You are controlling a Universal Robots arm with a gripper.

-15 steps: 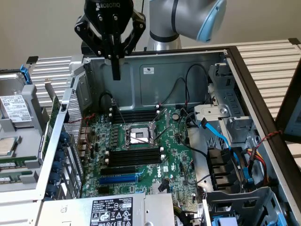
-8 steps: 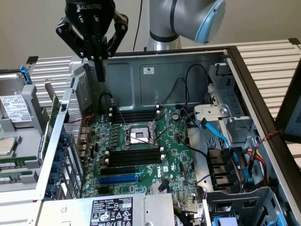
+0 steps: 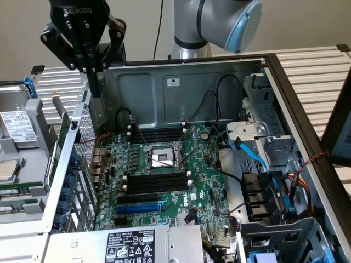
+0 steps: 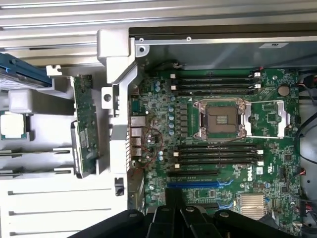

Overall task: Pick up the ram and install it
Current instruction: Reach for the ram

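The hand (image 3: 96,86) hangs over the back corner of the open case (image 3: 181,82), fingers clenched together with nothing between them. In the wrist view its dark fingertips (image 4: 174,204) sit above the lower part of the board (image 4: 163,134), near the blue slot (image 4: 193,184).

The ram (image 3: 62,133) is not in the hand. It sits outside the case, beyond the perforated rear wall (image 3: 83,137), in grey holders at the exterior view's left edge. From the wrist view the ram (image 4: 84,124) shows as thin level strips in the grey holders at the left edge, below the square chip and apart from the fingertips. The wall stands between the ram and the board.

Inside the case, the socket (image 3: 159,159) sits mid-board with its metal frame. Black slots (image 3: 151,183) run in rows on either side of it, the blue slot (image 3: 137,208) just beyond one set. Black wires loop over the board's edge toward the exterior view's right, and a blue cable (image 3: 258,159) runs down past the drive bays there.

Near the ram lie a drive (image 3: 16,123) and a small square chip (image 3: 8,170) in a grey tray. The case rests on a slatted counter (image 3: 312,66).
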